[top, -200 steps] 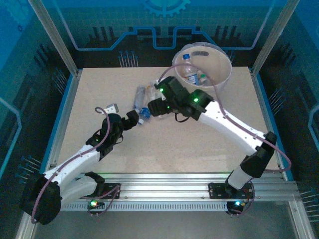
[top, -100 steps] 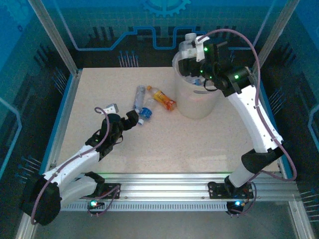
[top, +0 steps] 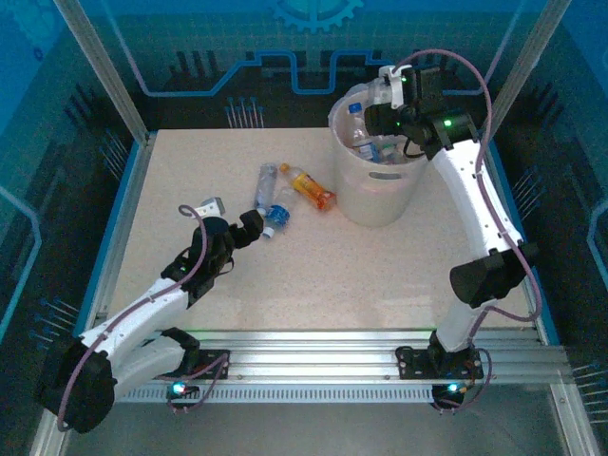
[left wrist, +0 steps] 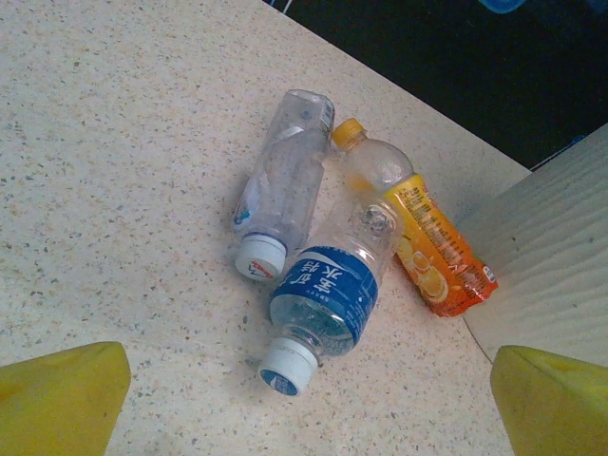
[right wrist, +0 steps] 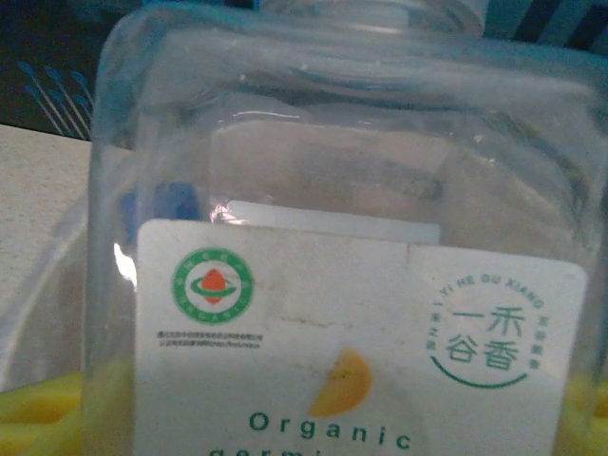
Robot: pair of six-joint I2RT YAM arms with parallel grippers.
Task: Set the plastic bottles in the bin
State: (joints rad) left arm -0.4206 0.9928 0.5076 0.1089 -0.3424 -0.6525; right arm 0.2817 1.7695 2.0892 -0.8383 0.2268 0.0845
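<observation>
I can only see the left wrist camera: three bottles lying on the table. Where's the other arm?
Observer: The right gripper is up over the bin, towards the back of the table.
Kid: Is it holding something?
Observer: Yes, a clear bottle with a white label that says Organic.
Kid: Is the bin empty?
Observer: No, a few bottles lie inside it.

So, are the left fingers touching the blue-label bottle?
Apart. The left wrist view shows bare table between the blue-label bottle and both yellow left fingers, which sit open at the bottom corners.
</observation>
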